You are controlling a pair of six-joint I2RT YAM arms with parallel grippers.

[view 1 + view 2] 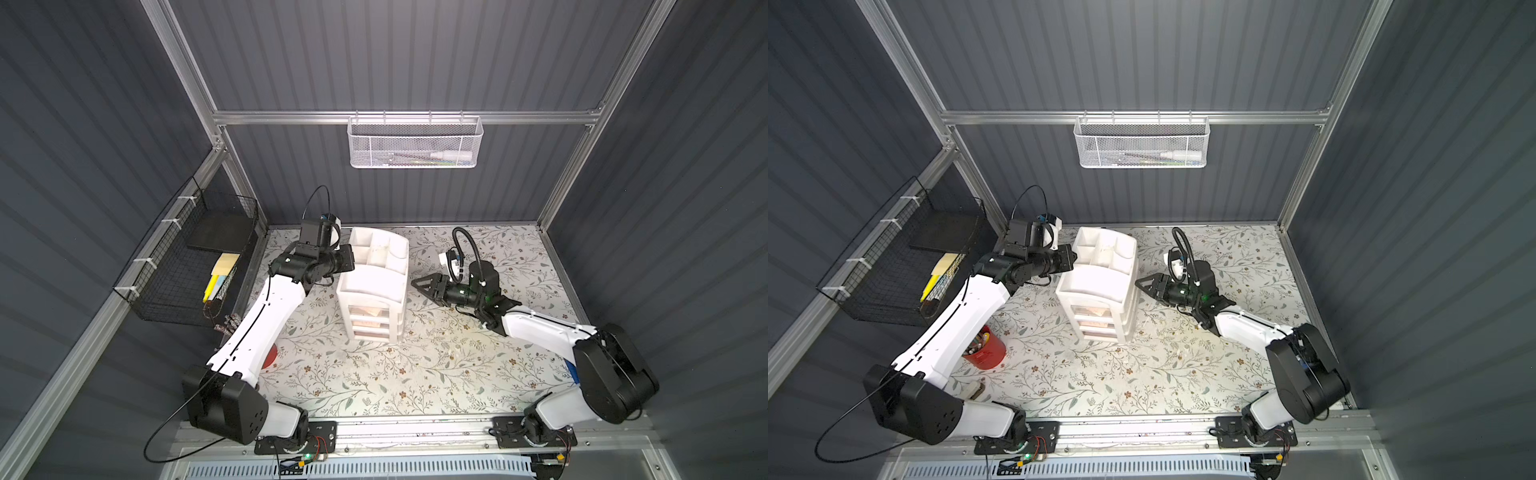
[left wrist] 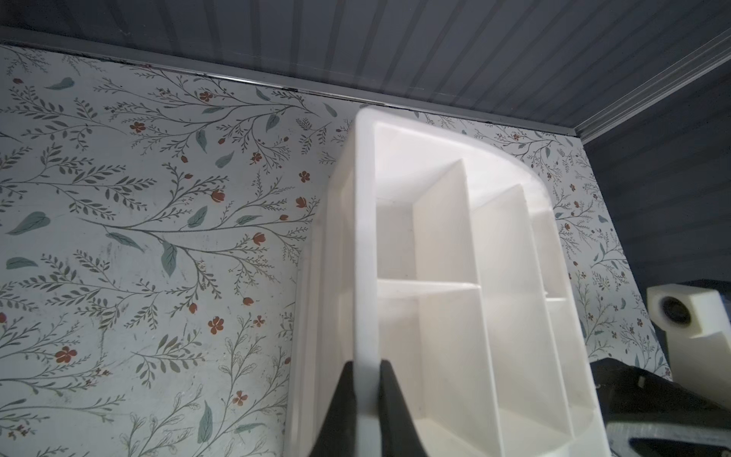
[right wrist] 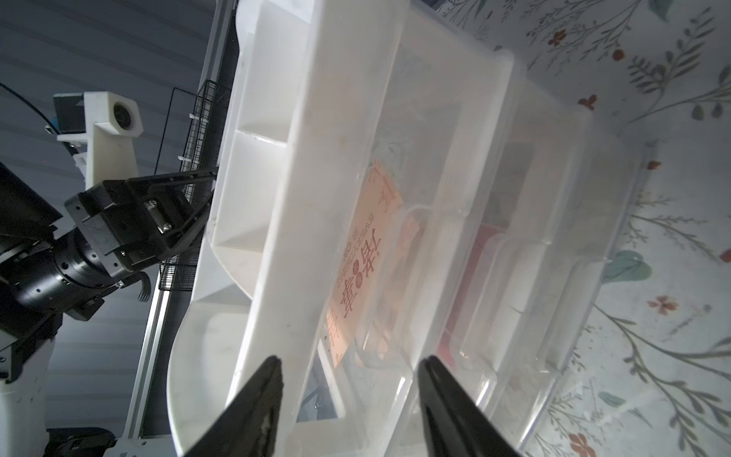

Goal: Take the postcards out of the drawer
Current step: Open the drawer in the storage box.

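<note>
A white organizer (image 1: 371, 286) (image 1: 1096, 280) stands mid-table with clear drawers (image 3: 510, 166) stacked in its front. Through the top drawer's clear plastic a pale peach postcard (image 3: 366, 253) (image 1: 372, 311) with dark red print shows, and a red card (image 3: 480, 253) lies in the drawer below. My left gripper (image 2: 366, 366) (image 1: 348, 257) is shut on the side wall of the organizer's top tray. My right gripper (image 3: 351, 362) (image 1: 417, 283) hovers at the organizer's right side, jaws apart, with the top drawer's edge between them and untouched.
A red cup of pencils (image 1: 986, 349) stands by the left arm. On the left wall hangs a black wire basket (image 1: 178, 266) holding yellow sticky notes (image 1: 224, 264). A white mesh basket (image 1: 415, 143) hangs on the back rail.
</note>
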